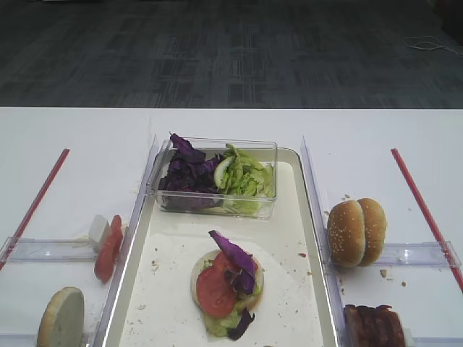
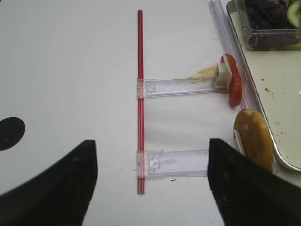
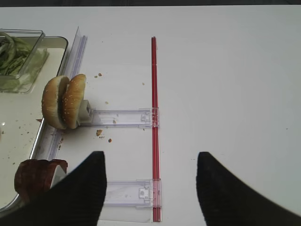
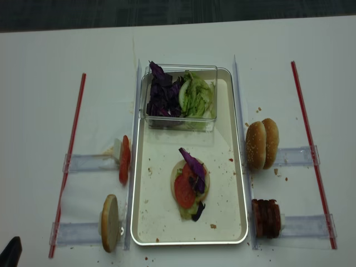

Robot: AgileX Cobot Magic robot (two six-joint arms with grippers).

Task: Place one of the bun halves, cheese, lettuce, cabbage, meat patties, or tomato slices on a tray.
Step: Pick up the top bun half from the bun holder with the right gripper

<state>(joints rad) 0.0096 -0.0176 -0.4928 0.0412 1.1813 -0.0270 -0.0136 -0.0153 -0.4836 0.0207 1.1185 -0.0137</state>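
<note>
Exterior high view, bun halves point(image 1: 357, 232) upright on edge, beside tray point(image 1: 313, 238)

white table point(image 4: 44, 83), cream tray point(image 4: 236, 167) sitting in the middle, clear rails down both its sides, red strips point(image 4: 69, 156) out near the edges, sesame buns point(image 4: 262, 143) and meat patties point(image 4: 267, 218) on the right, tomato slices point(image 4: 124, 160) and a pale bun half point(image 4: 109, 230) on the left, crumbs scattered about

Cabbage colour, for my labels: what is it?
Dark purple cabbage, clearest in the exterior high view.
</note>
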